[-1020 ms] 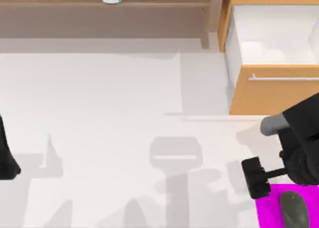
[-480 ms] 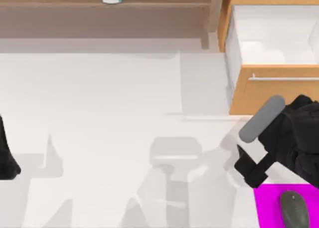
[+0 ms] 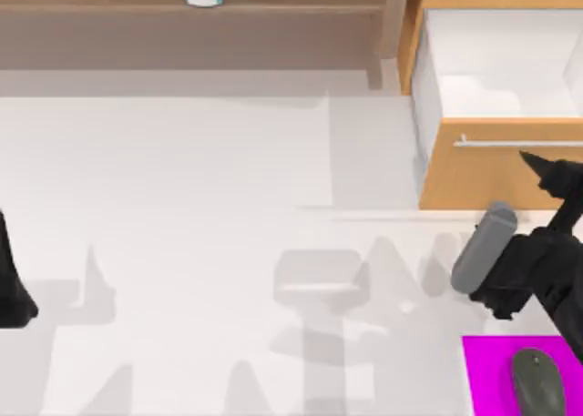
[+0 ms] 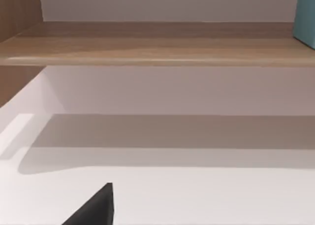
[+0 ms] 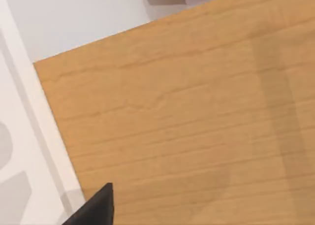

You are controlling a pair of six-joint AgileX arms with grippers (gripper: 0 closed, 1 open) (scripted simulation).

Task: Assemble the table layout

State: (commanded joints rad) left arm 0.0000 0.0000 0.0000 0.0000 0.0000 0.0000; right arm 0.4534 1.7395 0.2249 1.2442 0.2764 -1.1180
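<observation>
Drawer front stands before right claw (image 3: 547, 175) — whether fingers are parted, cannot tell.

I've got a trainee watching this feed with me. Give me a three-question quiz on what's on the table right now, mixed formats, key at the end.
1. True or false: the dark grey mouse lies on the magenta mat.
2. Multiple choice: in the top view, the orange-wood drawer unit stands at the table's
A. far right
B. near left
C. centre
3. Fill in: the right gripper is in front of the drawer unit's ____ front panel, while the left arm sits parked at the table's left edge.

Key
1. True
2. A
3. orange-wood
</observation>
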